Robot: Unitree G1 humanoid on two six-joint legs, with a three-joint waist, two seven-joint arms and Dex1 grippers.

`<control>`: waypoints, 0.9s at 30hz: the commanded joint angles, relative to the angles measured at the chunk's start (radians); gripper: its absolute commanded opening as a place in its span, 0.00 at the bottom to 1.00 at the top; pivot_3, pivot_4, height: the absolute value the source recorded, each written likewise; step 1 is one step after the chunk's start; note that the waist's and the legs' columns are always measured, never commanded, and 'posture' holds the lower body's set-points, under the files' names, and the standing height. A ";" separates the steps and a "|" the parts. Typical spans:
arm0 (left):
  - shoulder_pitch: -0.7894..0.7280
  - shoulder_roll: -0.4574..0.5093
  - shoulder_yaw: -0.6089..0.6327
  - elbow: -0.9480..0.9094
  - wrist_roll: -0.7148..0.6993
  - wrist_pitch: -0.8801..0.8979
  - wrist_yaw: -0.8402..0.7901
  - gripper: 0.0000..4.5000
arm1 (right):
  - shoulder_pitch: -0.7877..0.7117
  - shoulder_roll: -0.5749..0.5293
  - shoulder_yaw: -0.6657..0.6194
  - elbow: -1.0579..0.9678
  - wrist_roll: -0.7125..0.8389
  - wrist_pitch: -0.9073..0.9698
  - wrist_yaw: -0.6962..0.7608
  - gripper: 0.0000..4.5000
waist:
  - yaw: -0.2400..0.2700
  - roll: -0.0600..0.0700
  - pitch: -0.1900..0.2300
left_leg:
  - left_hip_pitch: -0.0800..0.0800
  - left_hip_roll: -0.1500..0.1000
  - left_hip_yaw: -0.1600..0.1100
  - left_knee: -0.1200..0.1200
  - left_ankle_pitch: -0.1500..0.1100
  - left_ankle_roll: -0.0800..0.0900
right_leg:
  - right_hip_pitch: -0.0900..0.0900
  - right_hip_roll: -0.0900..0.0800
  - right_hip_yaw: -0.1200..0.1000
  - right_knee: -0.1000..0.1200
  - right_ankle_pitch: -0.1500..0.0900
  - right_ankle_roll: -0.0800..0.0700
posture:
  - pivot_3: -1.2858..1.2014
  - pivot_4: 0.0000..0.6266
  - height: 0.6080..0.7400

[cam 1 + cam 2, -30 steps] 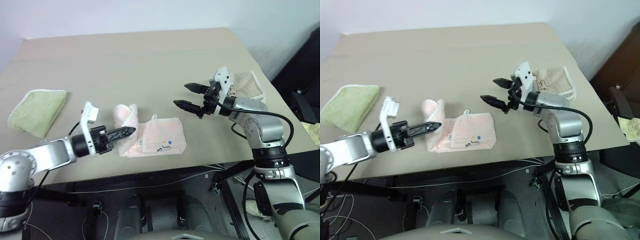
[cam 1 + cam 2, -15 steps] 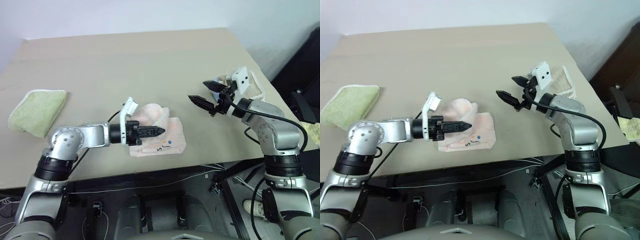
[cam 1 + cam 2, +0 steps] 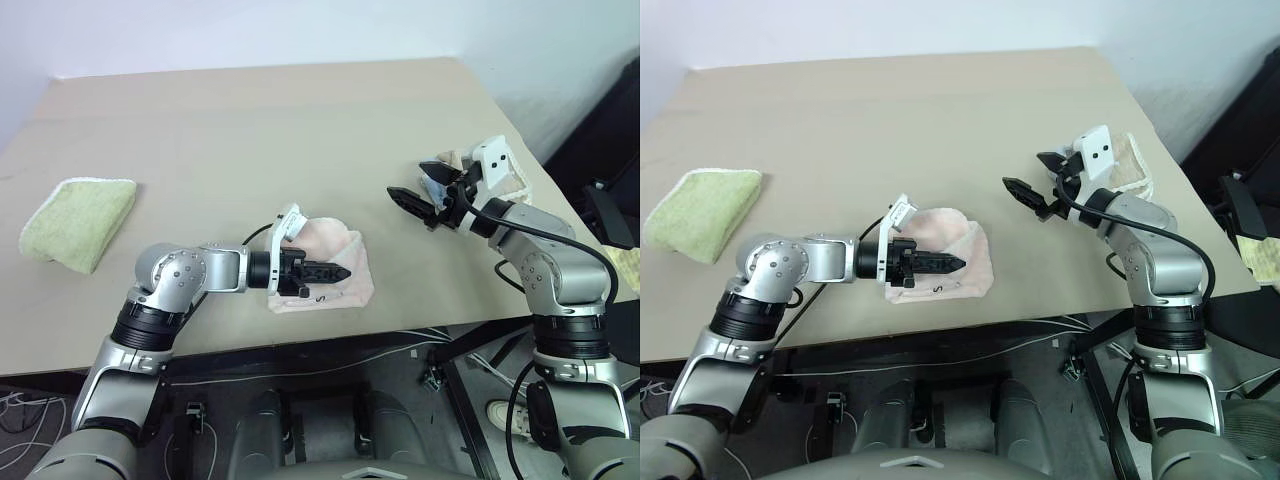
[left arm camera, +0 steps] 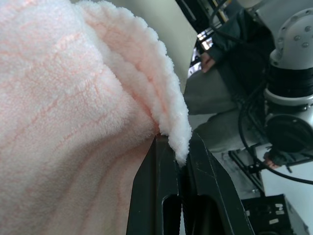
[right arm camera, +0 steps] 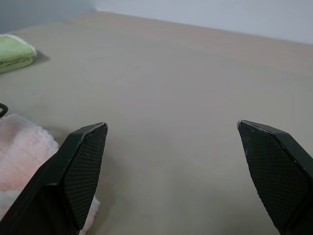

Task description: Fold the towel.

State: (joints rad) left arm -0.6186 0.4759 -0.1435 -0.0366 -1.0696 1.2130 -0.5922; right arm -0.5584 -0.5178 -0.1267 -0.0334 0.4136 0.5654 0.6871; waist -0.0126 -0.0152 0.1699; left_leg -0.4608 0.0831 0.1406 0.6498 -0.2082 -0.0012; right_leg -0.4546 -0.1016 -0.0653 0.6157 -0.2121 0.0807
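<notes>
The pale pink towel (image 3: 335, 243) lies bunched near the table's front edge, one layer pulled over the rest. My left gripper (image 3: 338, 272) reaches across it from the left, low over the cloth. In the left wrist view the left gripper (image 4: 178, 147) is shut on the towel's fluffy edge (image 4: 171, 117), which is pinched between the black fingers. My right gripper (image 3: 410, 180) hovers open to the right of the towel, above the table and apart from it. In the right wrist view its fingertips (image 5: 90, 142) stand wide, with a corner of the towel (image 5: 19, 147) beside them.
A folded light green towel (image 3: 78, 220) lies at the table's left side. A tan towel (image 3: 1135, 160) sits at the right edge behind my right wrist. The table's front edge (image 3: 400, 325) runs just below the pink towel. Cables and a stand are on the floor beyond the front edge.
My left gripper has swept to the right, dragging the towel's left part over onto the rest. My right gripper drew back to the right, still open.
</notes>
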 commanded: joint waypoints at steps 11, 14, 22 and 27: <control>0.044 0.022 0.074 -0.130 0.009 0.038 -0.065 0.92 | -0.031 0.027 0.018 -0.002 0.001 -0.034 -0.007 1.00 | -0.001 0.000 0.000 | 0.001 0.000 -0.001 0.001 0.000 0.000 | 0.001 0.000 0.000 0.002 0.000 0.000 | 0.52 0.24 1.00; 0.079 0.104 0.087 -0.205 0.017 0.052 -0.084 1.00 | -0.037 0.026 0.013 0.008 0.005 -0.030 -0.005 1.00 | -0.003 0.000 0.000 | 0.001 0.000 -0.001 0.001 0.000 0.000 | 0.001 0.000 0.000 0.002 0.000 0.000 | 0.52 0.24 1.00; 0.223 0.442 0.219 -0.317 0.074 -0.096 -0.343 1.00 | -0.057 0.032 0.003 0.001 0.070 0.038 0.024 1.00 | -0.008 0.000 0.000 | 0.001 0.001 0.000 0.000 0.000 -0.001 | -0.002 0.000 0.000 0.005 -0.001 -0.002 | 0.52 0.24 1.00; 0.272 0.554 0.305 -0.200 0.164 -0.253 -0.487 1.00 | -0.059 0.057 0.028 -0.043 0.105 0.063 0.039 0.91 | 0.001 0.000 0.000 | 0.001 0.001 0.000 0.000 -0.001 -0.004 | -0.001 0.000 0.000 0.002 -0.002 -0.004 | 0.52 0.24 1.00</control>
State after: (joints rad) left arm -0.3256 1.0204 0.0941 -0.2761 -0.9160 1.0098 -1.0436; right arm -0.5943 -0.4709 -0.0965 -0.0267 0.4977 0.6366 0.7305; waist -0.0117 -0.0147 0.1704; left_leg -0.4602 0.0841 0.1408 0.6498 -0.2089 -0.0050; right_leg -0.4560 -0.1021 -0.0656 0.6178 -0.2142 0.0769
